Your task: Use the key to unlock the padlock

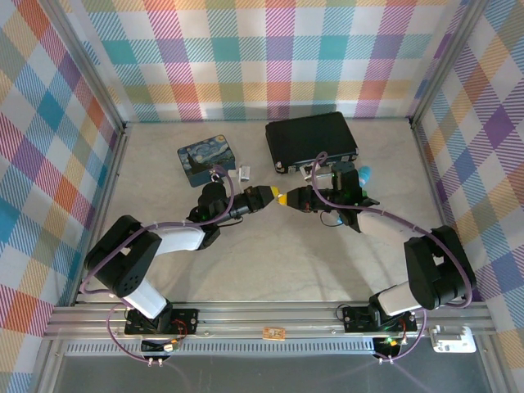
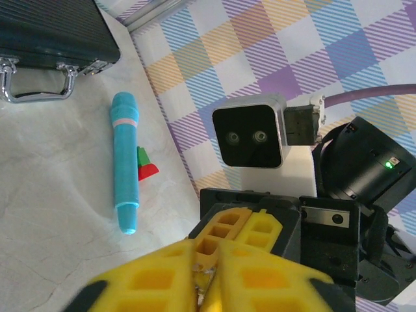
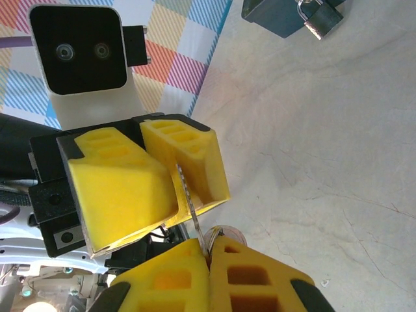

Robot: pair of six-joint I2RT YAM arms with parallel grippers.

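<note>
Well, my left fingers (image 1: 273, 197) and my right fingers (image 1: 293, 199) meet tip to tip above the middle of the table (image 1: 270, 270). In the overhead view the left pair points toward 3 o'clock and the right pair toward 9 o'clock. Between them is the key (image 3: 190, 208), held off the table.

My right fingers are pressed tight together on the key's head end. In the right wrist view its small ring pokes out just beside their tips. The thin blade runs from there toward 11 o'clock and into my left fingers, which stand narrow and are still closing on it with their yellow pads. From my left wrist I see my own yellow tips still slightly apart, with a sliver of metal in the gap.

The padlock (image 3: 316, 21) is well apart from all this. It hangs by its shackle from the 3 o'clock side of the blue painted tin (image 1: 207, 158). In the overhead view that is about 10 o'clock from where my fingertips meet.

The black briefcase (image 1: 311, 139) sits at about 1 o'clock from them, near the back wall. The teal marker (image 2: 125, 169) lies on the table past my right fingers, at about 2 o'clock.
</note>
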